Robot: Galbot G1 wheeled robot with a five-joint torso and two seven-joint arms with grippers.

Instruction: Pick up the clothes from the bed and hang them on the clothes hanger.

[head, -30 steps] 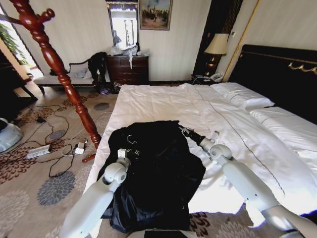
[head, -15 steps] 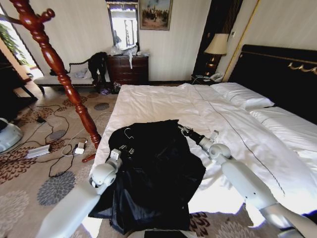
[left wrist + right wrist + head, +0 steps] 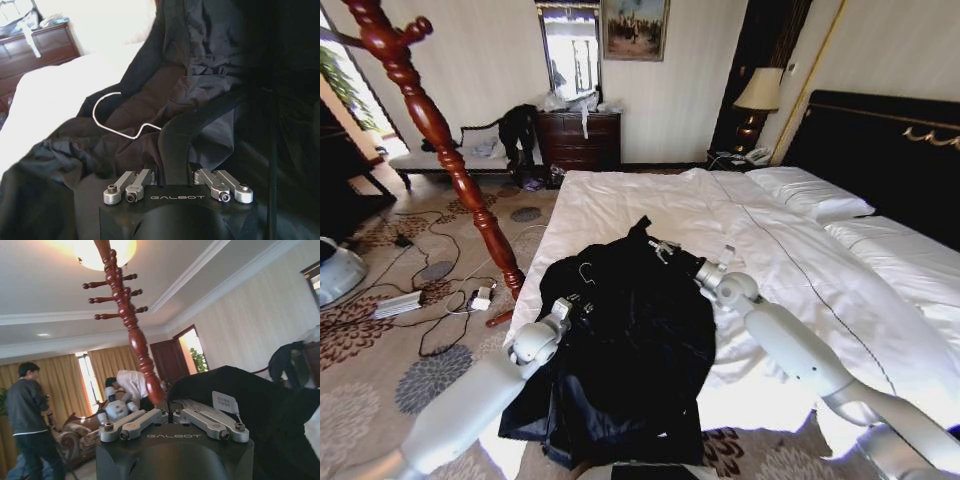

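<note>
Here, one black coat (image 3: 630,340) sprawls on the white bed (image 3: 620,205), by the single wooden coat stand (image 3: 430,125). Two grippers work: right gripper (image 3: 663,247) fingers clamped on its upper edge, left gripper (image 3: 578,303) fingers closed on its near side beside one wire hook (image 3: 117,117).

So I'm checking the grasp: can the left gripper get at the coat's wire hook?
Probably yes: the left gripper sits on the coat, and the wire hook lies bare on the cloth just ahead.
</note>
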